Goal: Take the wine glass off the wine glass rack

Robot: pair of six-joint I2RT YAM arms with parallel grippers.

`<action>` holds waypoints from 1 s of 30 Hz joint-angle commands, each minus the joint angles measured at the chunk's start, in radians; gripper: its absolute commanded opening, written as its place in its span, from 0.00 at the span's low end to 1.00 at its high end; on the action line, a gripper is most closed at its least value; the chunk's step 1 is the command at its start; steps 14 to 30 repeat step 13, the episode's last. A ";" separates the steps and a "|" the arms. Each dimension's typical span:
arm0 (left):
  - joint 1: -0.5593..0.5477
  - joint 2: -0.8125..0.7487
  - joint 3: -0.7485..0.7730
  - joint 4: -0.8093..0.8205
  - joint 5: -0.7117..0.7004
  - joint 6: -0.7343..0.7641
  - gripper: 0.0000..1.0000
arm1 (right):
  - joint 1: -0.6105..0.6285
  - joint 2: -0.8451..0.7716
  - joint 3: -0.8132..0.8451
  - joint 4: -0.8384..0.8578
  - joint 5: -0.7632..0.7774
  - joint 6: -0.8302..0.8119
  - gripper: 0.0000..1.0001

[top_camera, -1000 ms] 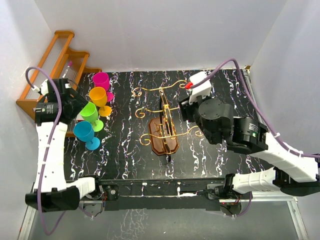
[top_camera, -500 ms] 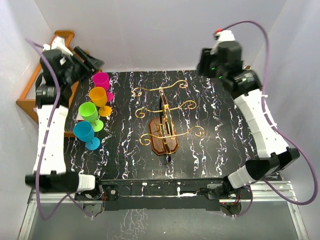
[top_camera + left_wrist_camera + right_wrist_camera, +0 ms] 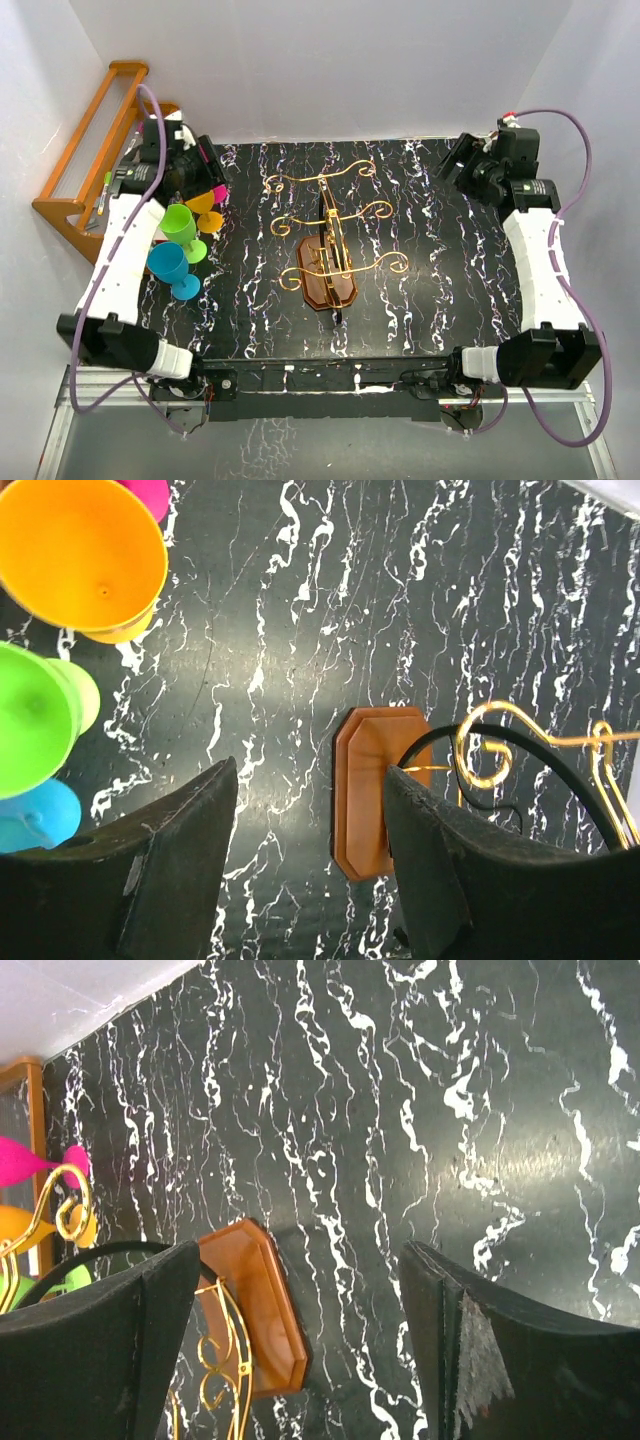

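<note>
At the far left a stepped orange-brown wooden shelf (image 3: 85,150) is seen against the wall, on the back left corner of the black marble-patterned table (image 3: 430,270). The left arm (image 3: 120,250) is stretched from its base along the left side, and the left gripper (image 3: 310,775) is held in the air over the back left part of the table. Its jaws are spread wide, with nothing between them. Four coloured wine glasses are stood upright on the tabletop in a close row just beneath and beside that arm: a pink glass (image 3: 148,492) furthest back, partly hidden by the gripper in the overhead view, then an orange glass (image 3: 205,203), a green glass (image 3: 178,222) and a blue glass (image 3: 168,262) nearest the bases. All four are set on the table to the left of the wine glass rack (image 3: 325,282), apart from it and touching none of its wires. The rack is placed at the middle of the table, upright on its brown wooden base, with thin gold arms with curled ends spread to both sides of the centre post. Its base is seen in both wrist views, beyond the fingers. On the right, the right gripper (image 3: 300,1250) is held above the back right part of the table, well apart from the rack. Its jaws are likewise parted and nothing is gripped. The right arm (image 3: 535,260) is extended along the right edge.
</note>
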 commanded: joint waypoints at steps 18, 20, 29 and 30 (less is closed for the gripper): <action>0.003 -0.271 -0.152 0.059 0.040 -0.016 0.59 | 0.000 -0.172 -0.147 0.125 0.009 0.013 0.89; 0.003 -0.271 -0.152 0.059 0.040 -0.016 0.59 | 0.000 -0.172 -0.147 0.125 0.009 0.013 0.89; 0.003 -0.271 -0.152 0.059 0.040 -0.016 0.59 | 0.000 -0.172 -0.147 0.125 0.009 0.013 0.89; 0.003 -0.271 -0.152 0.059 0.040 -0.016 0.59 | 0.000 -0.172 -0.147 0.125 0.009 0.013 0.89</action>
